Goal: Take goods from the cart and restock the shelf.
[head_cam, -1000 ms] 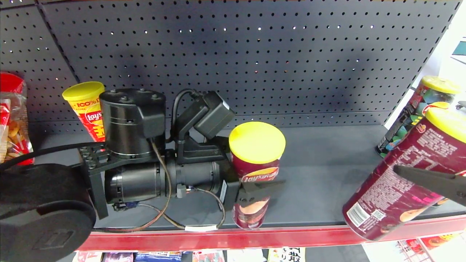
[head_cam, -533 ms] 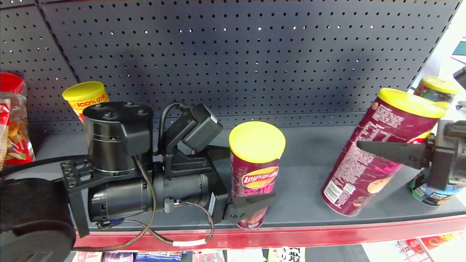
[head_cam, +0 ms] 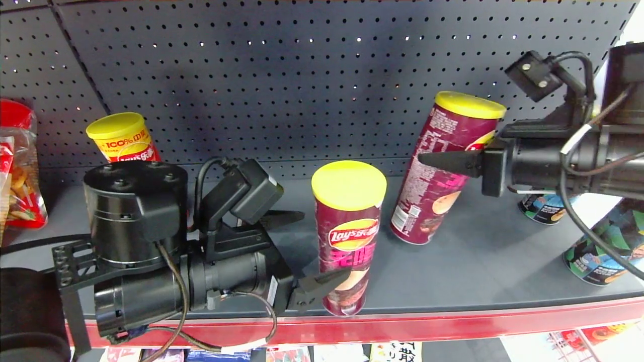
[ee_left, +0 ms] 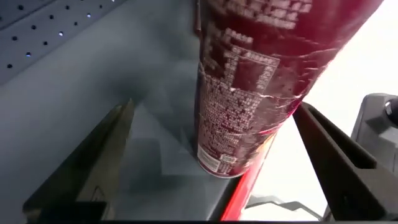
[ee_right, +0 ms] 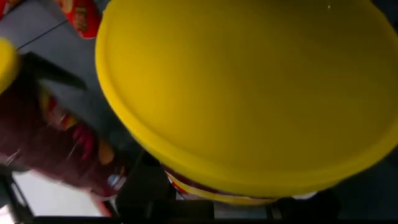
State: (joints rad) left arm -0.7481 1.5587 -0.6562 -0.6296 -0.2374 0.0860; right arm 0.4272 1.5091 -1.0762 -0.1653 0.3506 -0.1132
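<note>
Your right gripper [head_cam: 445, 157] pinches the tilted can [head_cam: 436, 176] right of centre, its base low over the shelf [head_cam: 478, 261]. Bring it upright before you let go. Your left gripper [head_cam: 324, 246] is spread either side of the upright can [head_cam: 348, 236] at centre; back it out without nudging that can.

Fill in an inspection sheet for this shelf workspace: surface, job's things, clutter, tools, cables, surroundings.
Surface: grey shelf deck with red front lip.
Job's things: upright maroon can at the front lip; tilted maroon can farther back.
Clutter: yellow can and snack bag at left; dark cans at right.
Tools: left tool open, fingers spread either side of the upright maroon can; right tool shut on the tilted maroon can.
Cables: left arm's wire hangs over the red lip; right arm's cable droops before the dark cans.
Surroundings: pegboard back panel; packets on a lower shelf.
</note>
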